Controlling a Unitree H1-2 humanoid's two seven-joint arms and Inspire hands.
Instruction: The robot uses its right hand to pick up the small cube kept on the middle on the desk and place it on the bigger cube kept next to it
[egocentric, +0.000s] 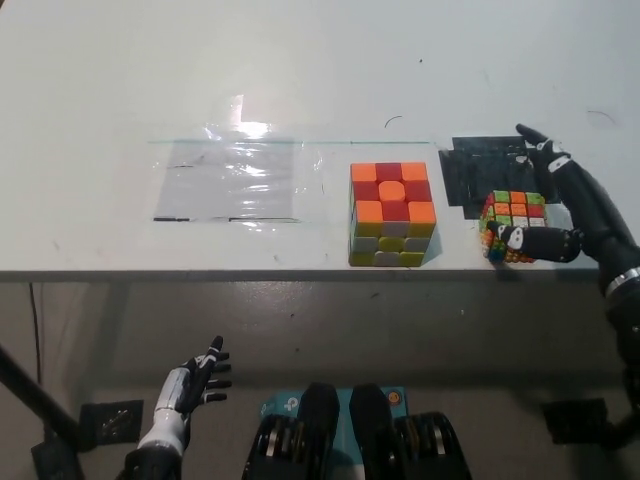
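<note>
Right hand (572, 205) is above the small cube (513, 226), near the right end of the desk (300, 70), close to the front edge. One finger hangs over the cube's front face, the others reach out past its far right side, so the hand spans it from above. Fingers are fully open, not clamped; no contact with the cube yet. Cube sits flat on the desk, not lifted. Its far side overlaps the near edge of a black patch (475, 170) stuck on the desk surface.

Big cube (392, 213) stands just left of the small one, with a clear gap between them, also near the front edge. Orange and red top, bare. Nothing lies between the two cubes; the only thing near the hand is the black patch, which is flat.

Further left, well apart from the big cube, a clear plastic sheet (230, 180) lies flat on the desk, glare on it. A thin tape line (350, 142) runs across the desk behind both cubes and the sheet.

Left hand (190, 385) hangs below desk level at the lower left, fingers spread, holding nothing
</note>
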